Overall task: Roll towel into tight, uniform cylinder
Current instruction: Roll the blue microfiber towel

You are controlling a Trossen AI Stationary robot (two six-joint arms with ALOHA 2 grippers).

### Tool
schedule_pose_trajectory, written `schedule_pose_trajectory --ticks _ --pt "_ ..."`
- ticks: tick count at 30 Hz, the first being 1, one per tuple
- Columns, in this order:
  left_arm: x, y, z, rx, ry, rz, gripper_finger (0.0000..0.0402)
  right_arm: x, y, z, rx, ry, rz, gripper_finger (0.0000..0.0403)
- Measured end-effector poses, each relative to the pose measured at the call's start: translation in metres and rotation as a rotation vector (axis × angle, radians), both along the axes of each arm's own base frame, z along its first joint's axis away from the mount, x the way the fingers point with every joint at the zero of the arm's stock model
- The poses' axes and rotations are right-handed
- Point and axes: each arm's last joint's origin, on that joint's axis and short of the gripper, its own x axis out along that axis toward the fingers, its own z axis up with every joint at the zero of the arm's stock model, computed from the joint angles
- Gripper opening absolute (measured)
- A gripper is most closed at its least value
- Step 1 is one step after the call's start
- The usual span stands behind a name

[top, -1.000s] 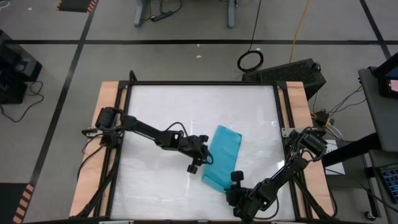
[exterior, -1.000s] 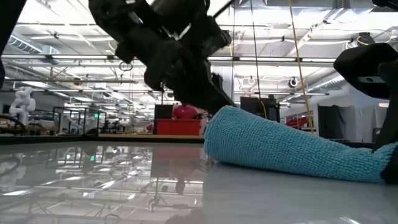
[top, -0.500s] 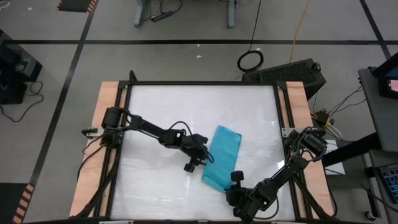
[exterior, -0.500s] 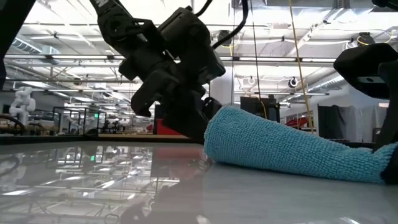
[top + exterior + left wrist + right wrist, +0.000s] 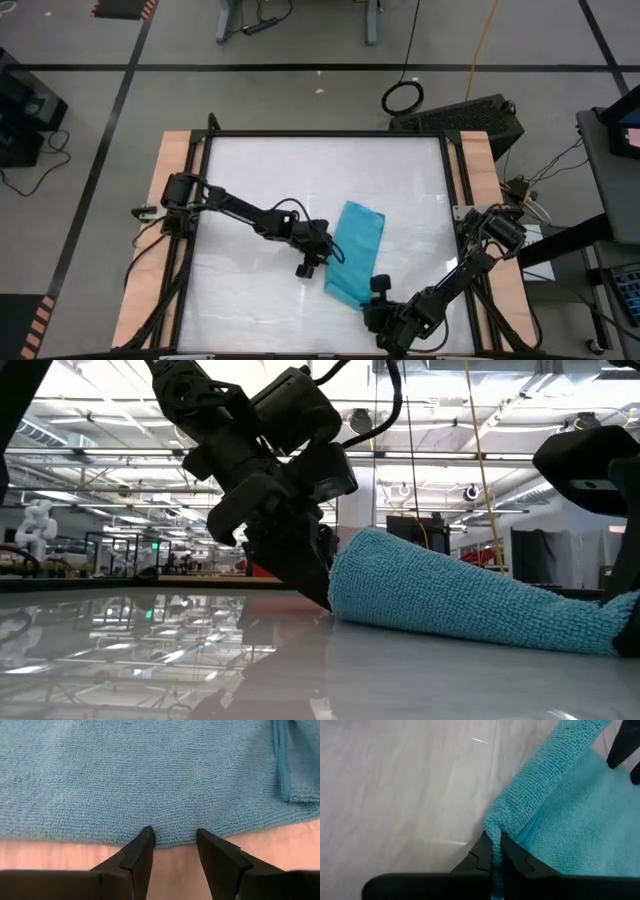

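Observation:
The turquoise towel [image 5: 356,252] lies folded into a long strip on the white table, slanting from far right to near left; it also shows in the low view [image 5: 470,600]. My left gripper [image 5: 329,252] is open and low at the strip's left long edge, about halfway along it [image 5: 175,838]. My right gripper [image 5: 366,297] is shut on the strip's near end [image 5: 495,847]. My left gripper sets its two open fingertips [image 5: 146,836] against the towel's left long edge [image 5: 175,843], slanting down from the table's left. The towel lies flat on the table in front of the fingers. My right gripper pinches the towel's near-end corner [image 5: 492,831] between its two fingers, coming low from the table's near right side. One layer or several, I cannot tell. The rest of the towel lies on the table.
The white tabletop [image 5: 260,170] has a black frame and wooden side rails [image 5: 170,160]. Free room lies left of and beyond the towel. The right arm [image 5: 470,260] runs along the near right corner.
My left gripper has come down toward the table and closer to the towel's left long edge, its fingertips now at table level. The towel and my right gripper have stayed in place.

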Motion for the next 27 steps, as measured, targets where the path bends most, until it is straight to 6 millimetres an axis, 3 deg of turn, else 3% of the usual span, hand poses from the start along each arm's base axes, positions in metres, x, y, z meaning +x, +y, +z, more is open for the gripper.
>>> schedule_pose_trajectory --ticks 10,27 --pt "-0.008 -0.020 -0.002 0.007 0.079 0.122 0.0160 0.002 -0.002 0.001 -0.076 0.033 0.101 0.0004" --pt "-0.042 -0.057 0.045 0.137 0.078 0.172 0.0160 0.014 -0.018 0.000 -0.182 0.104 0.224 0.0004"
